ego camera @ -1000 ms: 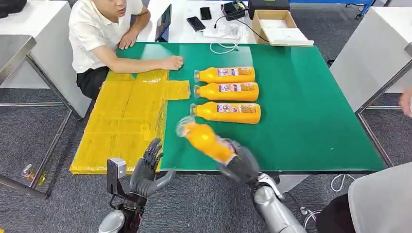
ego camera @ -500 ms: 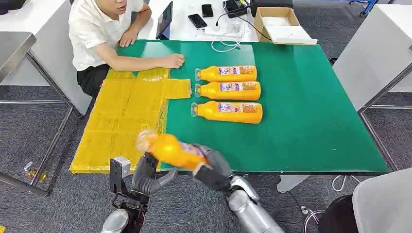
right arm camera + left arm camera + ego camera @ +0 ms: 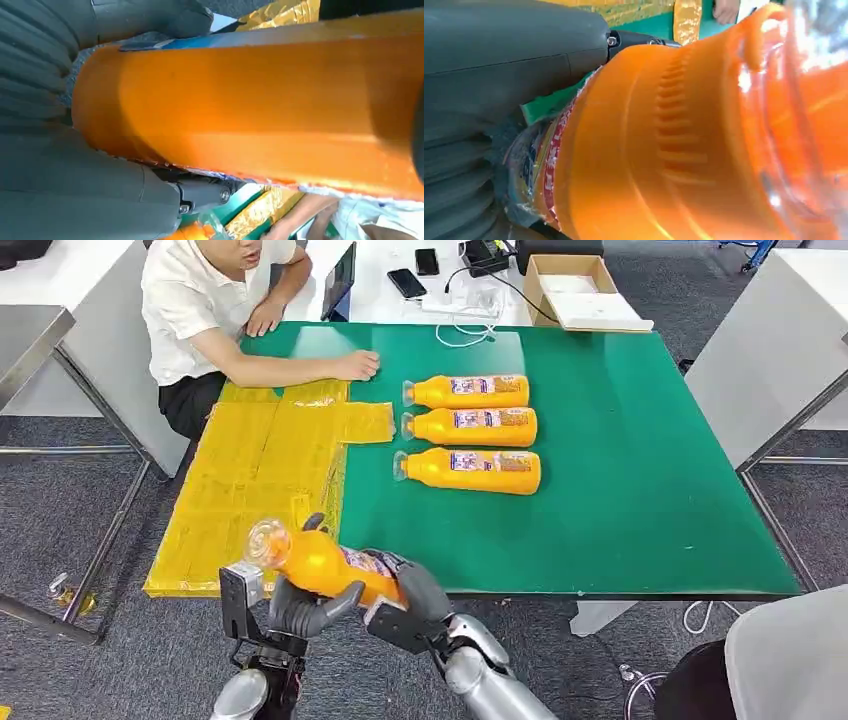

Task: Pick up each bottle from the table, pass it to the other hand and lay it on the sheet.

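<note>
My right hand (image 3: 408,592) grips an orange juice bottle (image 3: 325,565) by its base, off the table's near edge, cap pointing left. The bottle's neck lies between the thumb and the spread fingers of my left hand (image 3: 298,606), which has not closed on it. Up close, the bottle (image 3: 684,140) runs along my left hand (image 3: 499,65), and the bottle (image 3: 260,110) sits in my right hand (image 3: 60,175). Three more orange bottles (image 3: 472,427) lie side by side on the green table (image 3: 640,490). The yellow sheet (image 3: 260,480) covers the table's left part.
A seated person rests a hand (image 3: 352,366) on the table at the sheet's far end. Behind stands a white desk with a laptop (image 3: 338,285), phones, cables and a cardboard box (image 3: 575,290). A metal table (image 3: 30,340) is at the left, a white one at the right.
My right hand has carried the bottle leftwards and towards me, from over the table's near edge into my left hand's spread fingers. The left hand has stayed in place.
</note>
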You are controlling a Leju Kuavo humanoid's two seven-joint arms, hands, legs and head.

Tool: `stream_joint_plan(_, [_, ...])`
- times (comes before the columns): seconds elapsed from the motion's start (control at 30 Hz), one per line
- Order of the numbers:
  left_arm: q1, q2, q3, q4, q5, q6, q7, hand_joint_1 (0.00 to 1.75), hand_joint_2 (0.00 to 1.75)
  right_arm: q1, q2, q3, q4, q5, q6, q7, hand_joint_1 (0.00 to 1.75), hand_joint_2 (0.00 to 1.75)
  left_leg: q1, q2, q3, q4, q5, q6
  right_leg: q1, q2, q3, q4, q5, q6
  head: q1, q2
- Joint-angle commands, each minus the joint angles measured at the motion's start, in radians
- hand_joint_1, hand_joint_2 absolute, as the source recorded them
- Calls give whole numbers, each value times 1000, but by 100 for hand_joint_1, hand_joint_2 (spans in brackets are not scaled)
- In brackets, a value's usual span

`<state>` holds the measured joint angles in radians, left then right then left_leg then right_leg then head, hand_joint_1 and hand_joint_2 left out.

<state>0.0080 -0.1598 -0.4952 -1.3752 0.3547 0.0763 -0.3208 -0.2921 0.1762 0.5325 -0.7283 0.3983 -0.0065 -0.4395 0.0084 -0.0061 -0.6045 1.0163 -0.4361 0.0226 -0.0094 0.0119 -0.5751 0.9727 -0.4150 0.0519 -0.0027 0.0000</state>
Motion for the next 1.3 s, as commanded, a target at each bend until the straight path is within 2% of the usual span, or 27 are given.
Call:
stream_joint_plan(0.03, [-56, -9, -9, 71, 63, -23, 22, 0, 175, -71, 28, 127, 75, 3, -6, 15, 175, 175, -1, 1, 4, -1, -1, -1, 0, 0, 3, 1, -2, -2, 0, 0])
stream_joint_plan(0.07, [-58, -11, -3, 74, 107, -57, 42, 0, 175, -76, 32, 133, 77, -2, -10, 11, 175, 175, 0, 2, 2, 0, -1, -1, 0, 0, 1, 0, -1, -2, 0, 0])
stream_joint_plan(0.1, [-58, -9, 3, 71, 136, -78, 48, 51, 175, -79, 33, 139, 78, -5, -13, 11, 175, 175, -1, 1, 4, -1, -1, -1, 0, 0, 3, 1, -2, -2, 0, 0])
stream_joint_plan(0.13, [-56, -7, 6, 65, 160, -103, 49, 175, 175, -81, 33, 145, 80, -2, -20, 12, 175, 175, 0, 1, 3, 0, -1, -1, 0, 0, 2, 0, -1, -2, 0, 0])
stream_joint_plan(0.2, [-52, -6, 11, 54, 185, -125, 50, 175, 175, -83, 34, 147, 88, -9, -21, 11, 175, 175, 0, 1, 3, -1, 0, -1, 0, -1, 2, 0, -1, -1, 0, 0])
stream_joint_plan(0.23, [-46, -11, 23, 43, 238, -167, 66, 175, 175, -83, 36, 150, 96, -18, -19, 5, 155, 175, 0, 1, 4, -1, -1, -1, 0, -1, 3, 0, -1, -2, 0, 0])
stream_joint_plan(0.27, [-40, -15, 35, 33, 285, -195, 84, 175, 175, -79, 38, 154, 97, -24, -18, -8, 68, 175, 0, 1, 2, -1, -1, -1, 0, 0, 2, 0, -1, -1, 0, 0])
stream_joint_plan(0.3, [-34, -16, 44, 17, 306, -205, 82, 175, 175, -73, 41, 161, 97, -32, -13, -24, 14, 175, 0, 2, 4, -1, -1, -1, 0, 0, 3, 0, -1, -2, 0, 0])
stream_joint_plan(0.33, [-32, -18, 49, 9, 329, -221, 89, 175, 175, -66, 43, 165, 91, -39, -7, -38, 21, 175, -1, 2, 5, -1, -1, -1, -1, 0, 3, 0, -2, -2, 0, 0])
stream_joint_plan(0.4, [-30, -18, 53, 7, 350, -234, 102, 175, 175, -61, 46, 171, 86, -43, -4, -44, 21, 175, 0, 1, 1, 0, 0, -1, 0, 0, 1, 0, -1, -1, 0, 0])
stream_joint_plan(0.97, [-30, -17, 54, 10, 360, -240, 108, 175, 175, -61, 46, 171, 83, -44, -3, -45, 21, 175, 0, 0, 2, 0, 0, -1, 0, -1, 1, 0, -1, -1, 0, 0])
stream_joint_plan(1.07, [-21, -18, 61, 4, 396, -266, 120, 175, 175, -46, 49, 173, 58, -55, -14, -58, 0, 175, 0, 0, 2, 0, 0, -1, 0, -1, 1, 0, -1, -1, 0, 0])
stream_joint_plan(1.17, [-18, -11, 70, -2, 402, -271, 122, 175, 175, -28, 53, 169, 30, -67, -28, -59, 0, 175, 1, 0, 1, 0, -1, -1, 1, -1, 1, 0, -1, -1, 0, 0])
stream_joint_plan(1.2, [-17, -11, 89, -11, 405, -268, 115, 175, 175, -18, 50, 170, 13, -72, -31, -59, 0, 0, 0, 0, 3, 0, -1, -1, 0, -1, 2, 1, -2, -2, 0, 0])
stream_joint_plan(1.3, [-21, -6, 138, -31, 387, -237, 94, 175, 175, 23, 33, 174, -35, -74, -43, -77, 0, 0, 1, 0, 1, 0, 0, -1, 1, -1, 1, 0, -1, -1, 0, 0])
